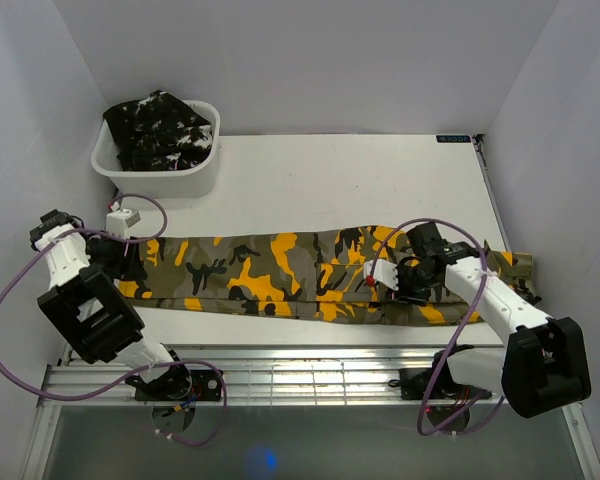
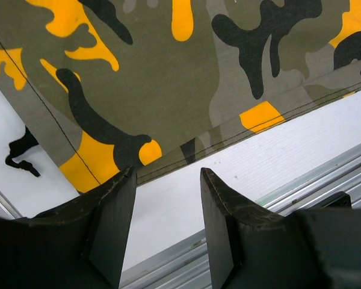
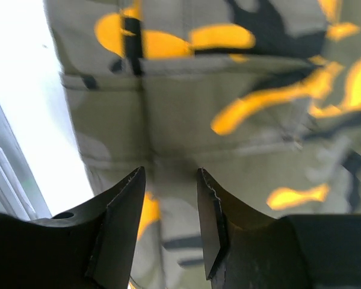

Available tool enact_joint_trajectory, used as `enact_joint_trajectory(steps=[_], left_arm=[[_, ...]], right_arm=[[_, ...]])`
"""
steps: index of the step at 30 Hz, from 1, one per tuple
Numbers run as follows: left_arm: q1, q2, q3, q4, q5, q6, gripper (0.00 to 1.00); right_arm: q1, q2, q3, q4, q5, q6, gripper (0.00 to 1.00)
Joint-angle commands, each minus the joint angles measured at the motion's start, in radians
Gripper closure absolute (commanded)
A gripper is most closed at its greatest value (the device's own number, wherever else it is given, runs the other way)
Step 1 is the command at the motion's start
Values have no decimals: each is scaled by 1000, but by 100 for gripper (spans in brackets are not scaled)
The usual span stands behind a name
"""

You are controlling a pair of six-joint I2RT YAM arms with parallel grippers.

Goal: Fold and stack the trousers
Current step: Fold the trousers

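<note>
The olive-grey trousers (image 1: 280, 270) with orange-yellow and black patches lie flat and stretched out lengthwise across the table. My left gripper (image 1: 128, 272) is at their left end. In the left wrist view it (image 2: 167, 180) is open and empty over bare table, just off the near edge of the cloth (image 2: 186, 78). My right gripper (image 1: 405, 285) is over the right part. In the right wrist view it (image 3: 168, 174) is open and empty just above the cloth (image 3: 228, 90). The black trousers with white flecks (image 1: 160, 125) lie bunched in the tub.
The white plastic tub (image 1: 195, 170) stands at the back left of the table. An aluminium rail (image 1: 310, 365) runs along the near edge and shows in the left wrist view (image 2: 325, 174). White walls enclose the table. Purple cables loop beside both arms.
</note>
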Motion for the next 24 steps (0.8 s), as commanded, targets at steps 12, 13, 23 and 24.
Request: enact_joint_trajectory(steps=[12,13,23,24], left_arm=[[-8,43,52,22,71,85,40],[-8,35,51,28,67,94,40],[-8,23,-3,74,-91,473,59],[-9,18,-16,91,-107,500,61]], right_arm=[[152,-21,-187,314,146,147,70],[152,-28,-183,317,147,153,76],[152,-92,-75,158,132,145,92],[152,-91,-66,149,133,142,92]])
